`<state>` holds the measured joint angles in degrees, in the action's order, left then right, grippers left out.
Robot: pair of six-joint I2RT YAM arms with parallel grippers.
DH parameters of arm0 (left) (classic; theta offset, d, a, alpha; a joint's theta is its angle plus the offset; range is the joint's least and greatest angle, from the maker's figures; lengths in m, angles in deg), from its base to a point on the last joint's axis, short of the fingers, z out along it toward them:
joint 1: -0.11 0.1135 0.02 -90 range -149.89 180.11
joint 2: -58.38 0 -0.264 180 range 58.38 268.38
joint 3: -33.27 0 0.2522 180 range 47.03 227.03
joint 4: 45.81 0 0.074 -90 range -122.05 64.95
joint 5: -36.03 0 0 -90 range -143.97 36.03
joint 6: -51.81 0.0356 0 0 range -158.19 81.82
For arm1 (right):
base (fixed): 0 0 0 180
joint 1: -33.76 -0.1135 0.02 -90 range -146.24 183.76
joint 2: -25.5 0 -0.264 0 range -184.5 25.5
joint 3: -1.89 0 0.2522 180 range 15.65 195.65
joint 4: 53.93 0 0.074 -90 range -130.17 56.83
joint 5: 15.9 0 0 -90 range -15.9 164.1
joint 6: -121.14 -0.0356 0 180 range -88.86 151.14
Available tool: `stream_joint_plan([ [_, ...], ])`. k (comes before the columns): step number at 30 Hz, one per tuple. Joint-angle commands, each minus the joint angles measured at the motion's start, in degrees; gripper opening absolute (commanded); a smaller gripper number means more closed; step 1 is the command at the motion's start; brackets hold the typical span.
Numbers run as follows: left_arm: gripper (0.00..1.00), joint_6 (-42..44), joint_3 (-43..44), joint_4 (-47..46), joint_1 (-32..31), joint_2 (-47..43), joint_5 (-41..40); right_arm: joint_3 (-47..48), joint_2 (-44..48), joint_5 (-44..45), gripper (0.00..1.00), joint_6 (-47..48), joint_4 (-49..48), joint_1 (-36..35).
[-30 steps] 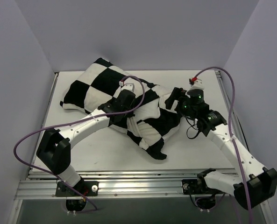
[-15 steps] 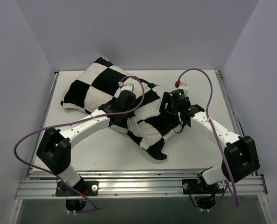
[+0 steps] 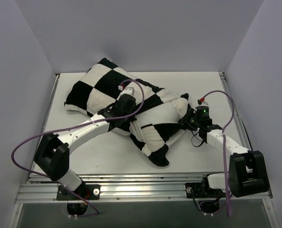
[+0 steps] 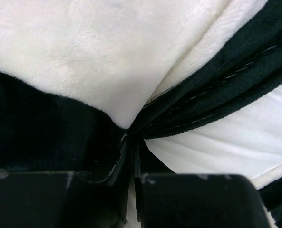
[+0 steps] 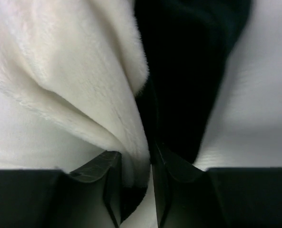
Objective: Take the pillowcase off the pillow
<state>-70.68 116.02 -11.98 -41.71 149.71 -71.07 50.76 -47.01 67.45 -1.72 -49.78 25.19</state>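
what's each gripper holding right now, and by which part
Both hold the soft black-and-white checkered fabric pillowcase: the left gripper pinches a fold by the black edging near its middle, the right gripper a bunched fold at its right end.

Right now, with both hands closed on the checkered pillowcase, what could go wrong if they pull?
The left hand and right hand each pinch only a thin fold of the pillowcase, so the fabric may slip out. The bundle's near corner lies close to the front edge of the table; pulling could drag it off.
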Motion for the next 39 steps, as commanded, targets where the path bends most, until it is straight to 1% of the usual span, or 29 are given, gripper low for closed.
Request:
stream_joint_plan([
  [1,0.13,2.5,-2.2,7.3,1.2,-1.7,0.3,-3.6,-3.5,-12.0,0.2,0.5,-10.7,1.7],
  [2,0.14,3.3,-2.3,6.2,1.0,-3.1,0.8,-4.3,-4.0,-15.0,0.16,0.4,-13.6,1.6],
  [3,0.14,5.3,-2.5,5.5,0.2,-3.9,1.3,-4.5,-4.8,-20.4,0.11,0.3,-16.0,1.6],
  [4,0.14,6.4,-2.6,4.8,-0.4,-4.7,1.6,-4.7,-5.0,-22.8,0.09,-0.1,-20.9,1.6],
  [6,0.19,10.2,-2.6,2.7,-2.8,-7.6,1.7,-5.0,-4.8,-28.6,0.05,-0.2,-26.7,1.1],
  [7,0.22,11.6,-2.5,1.8,-3.6,-8.6,1.5,-5.1,-4.6,-29.6,0.05,-0.4,-27.8,0.9],
  [8,0.3,12.7,-2.3,0.4,-4.5,-10.5,1.2,-4.9,-4.0,-30.6,0.04,-0.5,-28.9,0.2],
  [10,0.41,15.9,-0.6,-0.5,-6.6,-12.0,1.0,-4.8,-3.4,-32.3,0.01,-0.9,-31.3,-0.6],
  [11,0.51,17.7,0.3,-0.8,-7.1,-12.9,0.9,-4.9,-2.9,-32.5,0.0,-1.6,-32.7,-1.3],
  [13,0.6,19.3,2.5,-0.7,-9.2,-13.3,0.7,-5.1,-2.3,-33.1,0.0,-2.1,-34.1,-2.3],
  [14,0.64,20.1,5.0,-0.5,-9.9,-12.9,0.2,-5.1,-1.6,-33.2,0.0,-2.3,-34.2,-2.8],
  [15,0.69,21.5,6.3,-0.5,-10.7,-12.7,-0.3,-5.0,-1.3,-33.2,0.0,-2.0,-34.3,-3.9],
  [17,0.73,22.8,10.2,-0.5,-13.1,-11.0,-1.3,-4.8,-0.4,-32.8,0.0,-1.5,-34.3,-5.0],
  [19,0.74,24.3,12.6,-0.6,-14.3,-9.2,-2.1,-4.8,0.3,-32.2,0.0,-1.6,-34.3,-6.1],
  [22,0.73,25.3,17.6,0.6,-15.0,-3.8,-2.4,-4.7,0.7,-31.8,0.0,-1.8,-34.4,-6.8],
  [23,0.73,25.4,18.8,1.9,-15.1,-0.7,-2.5,-4.7,0.9,-31.7,0.0,-1.7,-34.2,-6.9],
  [25,0.73,26.0,21.9,2.9,-15.2,2.0,-2.9,-4.7,1.2,-30.9,0.0,-1.2,-33.3,-6.9],
  [26,0.71,26.2,22.8,4.1,-15.2,4.7,-3.1,-4.7,1.7,-30.3,0.0,-0.9,-32.5,-7.0],
  [27,0.71,26.7,23.9,4.9,-15.2,6.0,-3.2,-4.6,1.9,-29.4,0.0,-0.7,-30.4,-6.9],
  [29,0.7,27.0,27.1,7.2,-15.2,9.5,-3.5,-4.4,2.3,-23.6,0.0,-0.4,-26.8,-6.8],
  [30,0.69,27.4,27.9,7.9,-15.2,10.6,-3.7,-4.7,2.3,-21.1,0.0,-0.5,-23.8,-6.7],
  [31,0.68,27.7,28.8,8.3,-15.2,11.6,-3.7,-5.3,2.3,-18.5,0.0,-0.6,-23.4,-6.5],
  [36,0.67,29.1,31.9,9.6,-15.2,16.1,-5.0,-10.0,2.0,-16.3,0.0,-4.0,-23.6,-5.0],
  [38,0.69,29.8,32.1,9.0,-15.2,17.2,-5.2,-11.2,1.8,-15.7,0.0,-5.1,-23.8,-5.0],
  [39,0.72,30.5,32.2,8.8,-15.2,17.7,-5.8,-11.8,1.7,-15.5,0.0,-5.5,-24.3,-5.0],
])
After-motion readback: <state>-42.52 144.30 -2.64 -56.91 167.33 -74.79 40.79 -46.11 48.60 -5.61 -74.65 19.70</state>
